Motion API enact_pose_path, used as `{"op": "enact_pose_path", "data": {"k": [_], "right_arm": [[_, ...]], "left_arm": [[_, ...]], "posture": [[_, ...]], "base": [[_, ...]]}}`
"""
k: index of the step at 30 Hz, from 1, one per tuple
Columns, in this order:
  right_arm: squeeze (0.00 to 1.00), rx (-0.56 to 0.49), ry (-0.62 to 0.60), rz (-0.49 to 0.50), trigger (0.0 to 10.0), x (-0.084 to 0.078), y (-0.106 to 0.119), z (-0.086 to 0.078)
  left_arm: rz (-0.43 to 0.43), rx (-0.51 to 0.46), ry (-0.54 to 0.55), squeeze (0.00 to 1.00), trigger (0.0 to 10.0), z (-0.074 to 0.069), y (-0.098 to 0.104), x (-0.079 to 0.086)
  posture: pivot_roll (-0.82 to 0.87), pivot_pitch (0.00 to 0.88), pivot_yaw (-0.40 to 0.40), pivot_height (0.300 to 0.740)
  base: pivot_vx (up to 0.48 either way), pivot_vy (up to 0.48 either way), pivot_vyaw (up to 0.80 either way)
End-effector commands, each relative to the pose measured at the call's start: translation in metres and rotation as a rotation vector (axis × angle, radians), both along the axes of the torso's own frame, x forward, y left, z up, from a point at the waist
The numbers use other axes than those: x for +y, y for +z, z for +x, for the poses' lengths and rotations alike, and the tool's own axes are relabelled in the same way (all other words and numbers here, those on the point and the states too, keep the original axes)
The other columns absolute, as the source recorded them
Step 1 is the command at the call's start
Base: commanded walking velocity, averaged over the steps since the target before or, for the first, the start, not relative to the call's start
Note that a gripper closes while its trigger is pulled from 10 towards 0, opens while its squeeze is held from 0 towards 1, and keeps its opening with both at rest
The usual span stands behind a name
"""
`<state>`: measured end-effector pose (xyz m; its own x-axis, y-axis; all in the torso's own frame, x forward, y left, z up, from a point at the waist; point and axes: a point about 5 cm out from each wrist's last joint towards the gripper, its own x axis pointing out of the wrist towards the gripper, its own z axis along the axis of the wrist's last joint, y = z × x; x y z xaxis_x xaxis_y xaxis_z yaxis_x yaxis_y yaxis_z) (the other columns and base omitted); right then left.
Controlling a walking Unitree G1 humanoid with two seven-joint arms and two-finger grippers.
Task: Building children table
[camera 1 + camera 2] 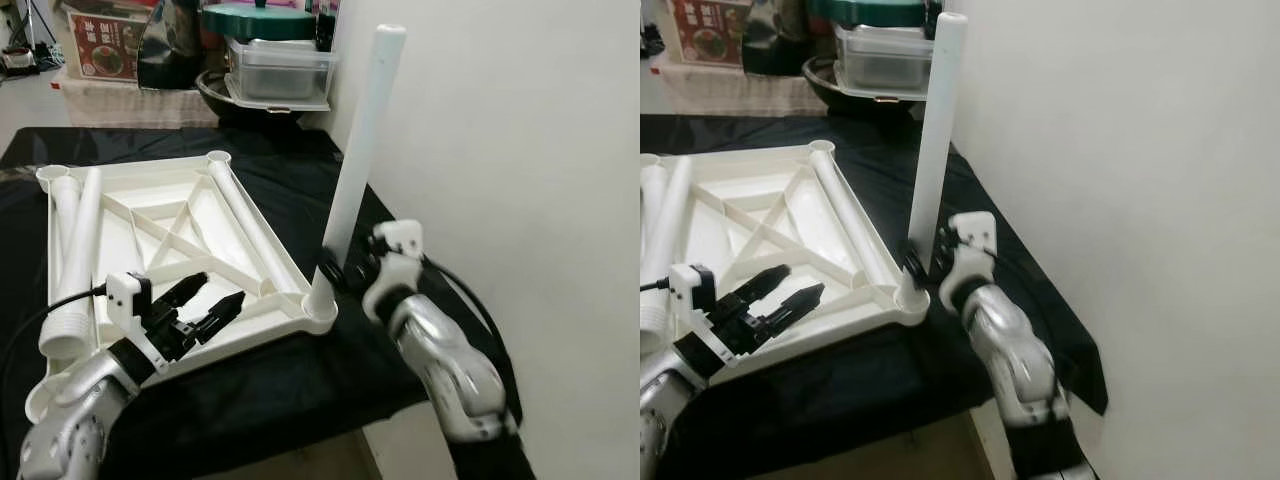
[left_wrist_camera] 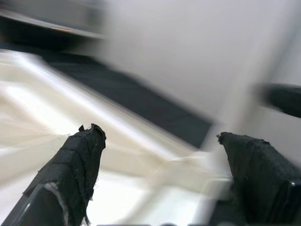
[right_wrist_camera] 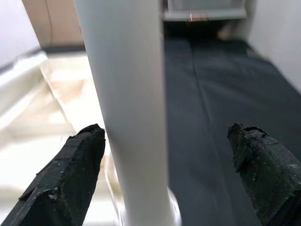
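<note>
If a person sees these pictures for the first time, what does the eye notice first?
A white leg stands upright in the near right corner socket of the upside-down white tabletop on black cloth. The right gripper sits at its base, fingers open around it. The left gripper hovers open over the tabletop's near edge.

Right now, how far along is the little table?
One white leg stands upright in a corner socket of the upturned tabletop. The right gripper, jaws open, flanks it; the left gripper hovers open. Loose legs lying on the tabletop remain to be fitted.
</note>
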<state>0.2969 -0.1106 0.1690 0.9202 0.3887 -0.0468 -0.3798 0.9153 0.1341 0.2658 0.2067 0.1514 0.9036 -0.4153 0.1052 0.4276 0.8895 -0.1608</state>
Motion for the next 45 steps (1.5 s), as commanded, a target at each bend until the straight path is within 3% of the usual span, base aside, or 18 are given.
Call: {"op": "enact_pose_path", "data": {"k": [1,2,7,8,19,23,37,45], "right_arm": [[0.96,0.032,0.001,-0.034,10.0,-0.004,-0.005,-0.011],[0.0,0.048,0.01,-0.045,10.0,-0.007,-0.008,-0.018],[0.0,0.076,0.011,-0.048,10.0,-0.013,-0.011,-0.027],[0.0,0.093,-0.007,-0.059,10.0,-0.019,-0.013,-0.033],[0.0,0.08,-0.018,-0.167,10.0,-0.022,-0.014,-0.041],[0.0,0.031,-0.06,-0.217,10.0,-0.025,-0.013,-0.043],[0.0,0.009,-0.087,-0.228,10.0,-0.027,-0.01,-0.039],[0.0,-0.028,-0.04,-0.195,10.0,-0.014,-0.005,-0.037]], "left_arm": [[0.062,-0.006,0.178,0.0,10.0,0.001,0.004,0.002],[0.066,-0.02,0.249,0.0,10.0,-0.001,0.01,-0.002],[0.113,-0.056,0.258,0.0,10.0,-0.008,0.019,-0.019],[0.192,-0.087,0.222,0.0,10.0,-0.012,0.024,-0.031],[0.243,-0.091,0.345,0.0,10.0,-0.019,0.022,-0.025],[0.26,-0.037,0.494,0.0,10.0,-0.033,0.013,-0.022],[0.258,-0.047,0.533,0.0,10.0,-0.037,0.016,-0.031],[0.284,-0.08,0.534,0.0,10.0,-0.033,0.021,-0.034]], "posture": [[0.07,0.0,-0.111,0.74],[0.07,0.0,-0.104,0.74],[0.06,0.0,-0.097,0.74],[0.06,0.0,-0.095,0.74],[0.06,0.0,-0.087,0.74],[0.05,0.0,-0.079,0.74],[0.06,0.0,-0.081,0.74],[0.06,0.0,-0.072,0.74]], "base": [[0.0,0.0,0.0],[0.0,0.0,0.0],[0.0,0.0,0.0],[0.0,0.0,0.0],[0.0,0.0,0.0],[0.0,0.0,0.0],[0.0,0.0,0.74],[0.0,0.0,0.8]]}}
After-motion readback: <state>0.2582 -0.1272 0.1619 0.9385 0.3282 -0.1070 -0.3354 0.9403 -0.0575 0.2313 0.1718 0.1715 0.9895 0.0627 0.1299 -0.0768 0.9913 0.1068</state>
